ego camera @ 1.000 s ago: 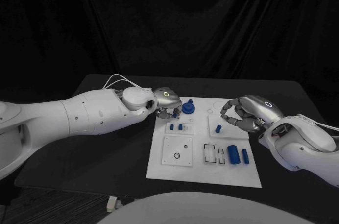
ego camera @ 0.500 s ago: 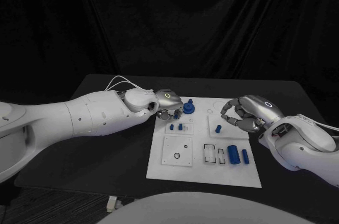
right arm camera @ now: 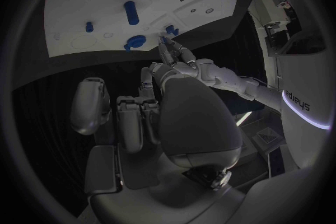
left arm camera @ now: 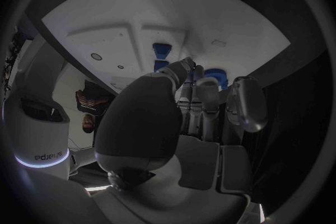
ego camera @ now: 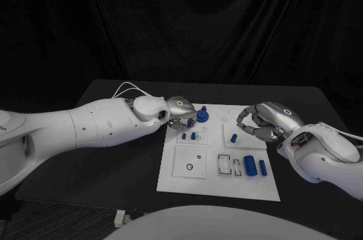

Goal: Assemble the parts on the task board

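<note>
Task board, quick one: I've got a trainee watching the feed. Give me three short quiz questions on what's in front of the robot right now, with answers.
1. True or false: the right hand is holding a blue part.
2. Which hand is nearest the tall blue knob? A) left B) right
3. Fill in: the two long blue cylinders lie at the board's near ____ corner.

Key
1. False; its fingers are curled above the task board with nothing in them.
2. A; the left hand is right beside it.
3. Right.
</note>
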You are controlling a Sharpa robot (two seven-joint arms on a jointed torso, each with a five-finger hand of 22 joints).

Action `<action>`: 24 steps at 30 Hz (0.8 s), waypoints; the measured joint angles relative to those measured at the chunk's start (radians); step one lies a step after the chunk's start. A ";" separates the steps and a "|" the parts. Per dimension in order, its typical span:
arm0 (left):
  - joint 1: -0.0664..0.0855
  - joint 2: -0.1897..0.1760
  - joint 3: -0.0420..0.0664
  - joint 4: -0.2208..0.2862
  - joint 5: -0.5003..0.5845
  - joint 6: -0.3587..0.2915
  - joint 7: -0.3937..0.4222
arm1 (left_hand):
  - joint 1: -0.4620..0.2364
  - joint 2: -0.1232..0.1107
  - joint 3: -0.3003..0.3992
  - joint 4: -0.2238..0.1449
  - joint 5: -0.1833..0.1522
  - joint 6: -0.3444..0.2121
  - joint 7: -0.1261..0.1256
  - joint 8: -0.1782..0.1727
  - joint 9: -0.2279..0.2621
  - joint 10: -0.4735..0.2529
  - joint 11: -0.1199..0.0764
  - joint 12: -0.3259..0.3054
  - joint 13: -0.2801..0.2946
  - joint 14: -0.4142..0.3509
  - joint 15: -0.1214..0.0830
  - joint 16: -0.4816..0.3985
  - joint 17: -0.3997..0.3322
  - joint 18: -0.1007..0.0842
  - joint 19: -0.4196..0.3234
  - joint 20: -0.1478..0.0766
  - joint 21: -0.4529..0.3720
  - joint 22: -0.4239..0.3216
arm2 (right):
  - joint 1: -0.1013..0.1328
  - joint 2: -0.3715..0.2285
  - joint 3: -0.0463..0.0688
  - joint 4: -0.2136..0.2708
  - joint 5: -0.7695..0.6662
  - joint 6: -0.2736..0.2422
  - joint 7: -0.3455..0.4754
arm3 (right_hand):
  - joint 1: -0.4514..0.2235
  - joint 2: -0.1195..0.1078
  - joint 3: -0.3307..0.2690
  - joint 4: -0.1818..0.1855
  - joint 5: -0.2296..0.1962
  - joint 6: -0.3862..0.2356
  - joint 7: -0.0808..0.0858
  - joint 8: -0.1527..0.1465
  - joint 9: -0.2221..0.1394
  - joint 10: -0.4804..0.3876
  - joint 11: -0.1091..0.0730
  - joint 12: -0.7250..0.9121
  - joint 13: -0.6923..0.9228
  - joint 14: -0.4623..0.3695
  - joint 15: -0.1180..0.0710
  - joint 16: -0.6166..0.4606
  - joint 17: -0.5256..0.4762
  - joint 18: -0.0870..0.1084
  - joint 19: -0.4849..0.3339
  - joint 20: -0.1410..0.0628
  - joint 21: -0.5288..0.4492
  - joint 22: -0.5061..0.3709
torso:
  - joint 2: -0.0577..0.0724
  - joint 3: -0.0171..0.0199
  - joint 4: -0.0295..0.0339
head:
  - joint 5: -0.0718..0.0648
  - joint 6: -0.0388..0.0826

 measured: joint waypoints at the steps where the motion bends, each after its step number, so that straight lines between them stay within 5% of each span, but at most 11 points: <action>1: 0.000 -0.001 0.000 0.004 0.000 -0.003 0.000 | 0.000 0.000 0.001 -0.001 0.000 0.001 0.001 0.000 0.000 0.007 0.001 0.000 0.000 0.000 0.000 0.000 0.000 0.000 0.000 0.000 0.000 0.000 | 0.000 0.000 0.000 0.000 0.000 0.000 0.000 | 0.000 0.000 0.000 0.000 0.000 0.000 0.000 0.000 0.000 0.000 0.000 0.000 0.000 0.000 0.000 0.000 0.000 0.000 0.000 0.000 0.000 0.000 | 0.000 0.0000 0.0000 | 0.000 0.000; 24: 0.003 -0.026 0.000 0.030 0.000 -0.044 -0.012 | -0.003 0.003 0.005 -0.005 -0.002 0.013 0.005 0.001 0.003 0.024 0.000 0.000 -0.001 0.000 0.000 0.000 -0.004 0.000 0.000 0.000 0.000 0.000 | -0.001 0.007 0.000 -0.006 0.000 0.004 -0.001 | 0.000 0.000 0.000 0.000 0.000 0.000 0.000 0.000 0.000 0.000 0.000 0.000 0.000 0.000 0.000 0.000 0.000 0.000 0.000 0.000 0.000 0.000 | -0.001 -0.0002 0.0003 | 0.004 0.000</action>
